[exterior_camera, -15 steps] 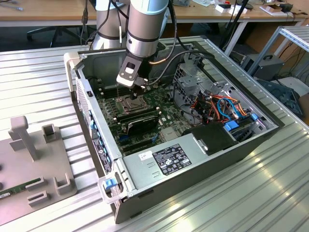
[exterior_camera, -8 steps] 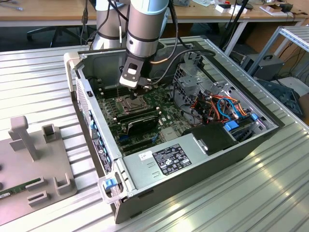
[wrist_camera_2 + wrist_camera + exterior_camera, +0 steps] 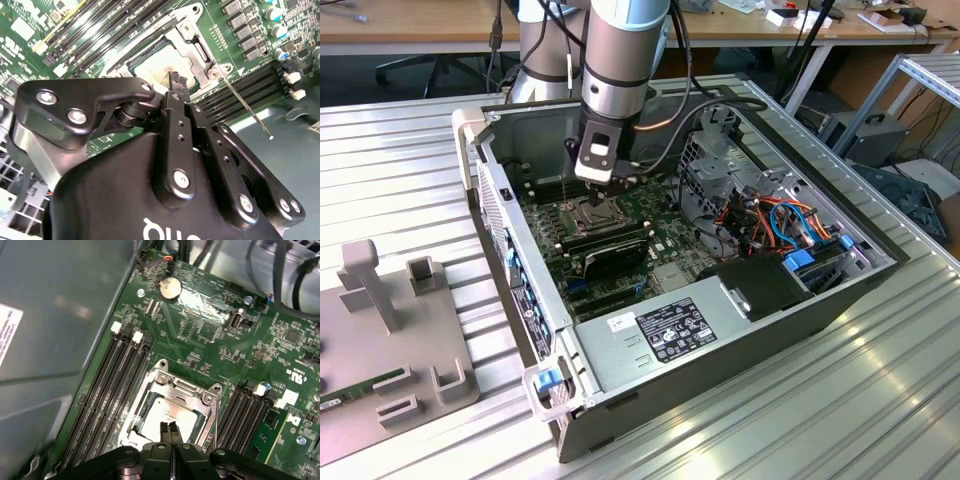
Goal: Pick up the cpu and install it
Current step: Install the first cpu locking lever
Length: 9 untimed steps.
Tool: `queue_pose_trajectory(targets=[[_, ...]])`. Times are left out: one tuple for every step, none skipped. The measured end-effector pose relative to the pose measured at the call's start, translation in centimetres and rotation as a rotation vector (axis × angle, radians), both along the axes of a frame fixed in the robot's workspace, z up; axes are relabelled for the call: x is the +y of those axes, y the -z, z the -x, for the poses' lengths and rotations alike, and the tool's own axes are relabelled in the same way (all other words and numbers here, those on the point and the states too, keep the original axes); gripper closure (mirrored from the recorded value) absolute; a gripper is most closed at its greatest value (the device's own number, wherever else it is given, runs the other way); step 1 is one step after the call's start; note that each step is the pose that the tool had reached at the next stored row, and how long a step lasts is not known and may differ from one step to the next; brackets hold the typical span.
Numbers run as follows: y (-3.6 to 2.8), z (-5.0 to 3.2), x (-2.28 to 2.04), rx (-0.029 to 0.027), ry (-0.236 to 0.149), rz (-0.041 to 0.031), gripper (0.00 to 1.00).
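Note:
The cpu (image 3: 172,412) lies flat inside the socket's metal frame (image 3: 159,371) on the green motherboard; its silver-grey face also shows in the second wrist view (image 3: 159,67). My gripper (image 3: 168,429) hangs straight over it with both black fingers pressed together and nothing between them. The fingertips (image 3: 175,80) sit at or just above the chip's face; whether they touch it I cannot tell. In the exterior view the gripper (image 3: 611,190) reaches down into the open computer case, right over the socket (image 3: 594,212).
Empty black memory slots (image 3: 112,390) flank the socket on both sides. A thin metal lever (image 3: 246,106) juts out from the frame. Case walls (image 3: 520,290), a drive cage and coloured cables (image 3: 780,215) surround the board. A grey fixture (image 3: 390,330) lies on the exterior view's left.

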State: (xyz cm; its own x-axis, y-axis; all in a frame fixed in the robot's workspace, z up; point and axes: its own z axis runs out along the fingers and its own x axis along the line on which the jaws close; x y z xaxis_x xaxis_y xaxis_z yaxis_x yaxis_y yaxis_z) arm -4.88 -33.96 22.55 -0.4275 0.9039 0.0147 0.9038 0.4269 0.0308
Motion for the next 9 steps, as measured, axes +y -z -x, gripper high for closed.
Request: queue_pose_trajectory(targets=[[0.00,0.00,0.00,0.0000,-0.015,0.0001,0.89],[0.00,0.00,0.00,0.0000,-0.027,0.0001,0.89],[0.00,0.00,0.00,0.0000,-0.044,0.0001,0.89],[0.00,0.00,0.00,0.0000,-0.056,0.0001,0.89],[0.00,0.00,0.00,0.0000,-0.082,0.0000,0.89],[0.00,0.00,0.00,-0.0001,-0.094,0.0001,0.89],[0.00,0.00,0.00,0.0000,-0.094,0.0002,0.89],[0.00,0.00,0.01,0.0001,-0.094,0.0003,0.89],[0.00,0.00,0.04,0.0001,-0.094,0.0003,0.89]])
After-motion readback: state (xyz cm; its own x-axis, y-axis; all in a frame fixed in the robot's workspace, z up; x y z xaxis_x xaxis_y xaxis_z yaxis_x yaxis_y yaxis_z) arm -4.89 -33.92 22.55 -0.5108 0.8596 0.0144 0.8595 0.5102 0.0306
